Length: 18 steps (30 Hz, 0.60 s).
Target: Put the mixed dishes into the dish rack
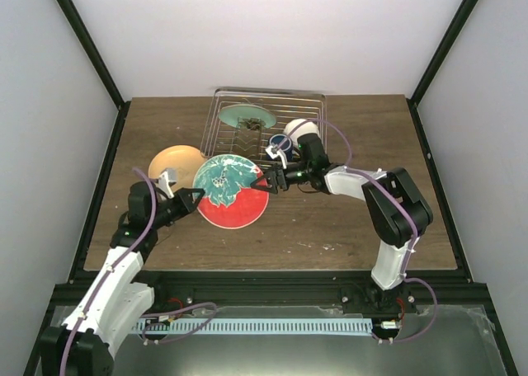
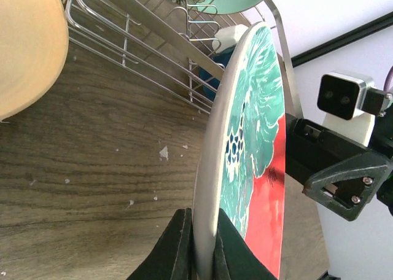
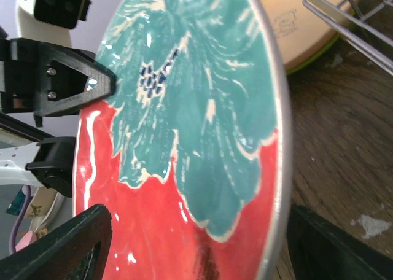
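The wooden table (image 1: pixel 346 227) carries everything, with the dish rack (image 1: pixel 313 112) at its far edge, a silver wire frame of upright tines. The red-and-teal plate (image 1: pixel 231 193) sits just in front of the rack, between the two arms. I cannot tell whether any of its edge rests on the wood. It is probably glazed ceramic: stiff, fairly heavy for one pinch, slick on its shiny face and liable to chip. The rim is the only sensible hold, with a grip on opposite sides to stop it swinging. Its face shows a teal leaf pattern with small dark blue dots above a red field, and its underside is pale. A yellow plate (image 1: pixel 173 163) lies on the table just to its left. A pale-green plate (image 1: pixel 246 112) is already in the rack. The left gripper (image 1: pixel 195 198) is clamped on the patterned plate's near-left rim, one finger on each face. The right gripper (image 1: pixel 266 181) straddles the opposite rim with its jaws spread apart. A small white dish (image 1: pixel 299 129) and a dark blue mug (image 1: pixel 278 143) sit at the rack's right.
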Tool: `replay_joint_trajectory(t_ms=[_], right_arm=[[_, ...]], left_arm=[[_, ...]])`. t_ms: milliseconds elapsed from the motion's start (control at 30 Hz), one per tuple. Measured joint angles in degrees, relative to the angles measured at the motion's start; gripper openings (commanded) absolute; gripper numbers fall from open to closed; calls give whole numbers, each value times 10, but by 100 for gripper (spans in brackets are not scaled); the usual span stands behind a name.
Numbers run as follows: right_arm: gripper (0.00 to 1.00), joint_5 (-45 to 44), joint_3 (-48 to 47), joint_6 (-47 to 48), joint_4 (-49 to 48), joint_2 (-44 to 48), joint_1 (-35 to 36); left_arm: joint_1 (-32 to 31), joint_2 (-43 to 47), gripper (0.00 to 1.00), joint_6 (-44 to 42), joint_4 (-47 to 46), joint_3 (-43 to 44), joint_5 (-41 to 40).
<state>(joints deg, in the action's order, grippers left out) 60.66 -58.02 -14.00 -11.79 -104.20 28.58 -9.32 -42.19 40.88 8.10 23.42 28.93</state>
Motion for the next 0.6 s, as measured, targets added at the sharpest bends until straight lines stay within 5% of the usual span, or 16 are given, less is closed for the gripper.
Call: replay_joint_trajectory(t_ms=[267, 600], right_arm=[[74, 27, 1, -29, -68, -4, 3], [55, 43, 1, -40, -85, -35, 17]], left_arm=[[-3, -10, 0, 11, -29, 0, -4], [-6, -26, 0, 15, -40, 0, -4]])
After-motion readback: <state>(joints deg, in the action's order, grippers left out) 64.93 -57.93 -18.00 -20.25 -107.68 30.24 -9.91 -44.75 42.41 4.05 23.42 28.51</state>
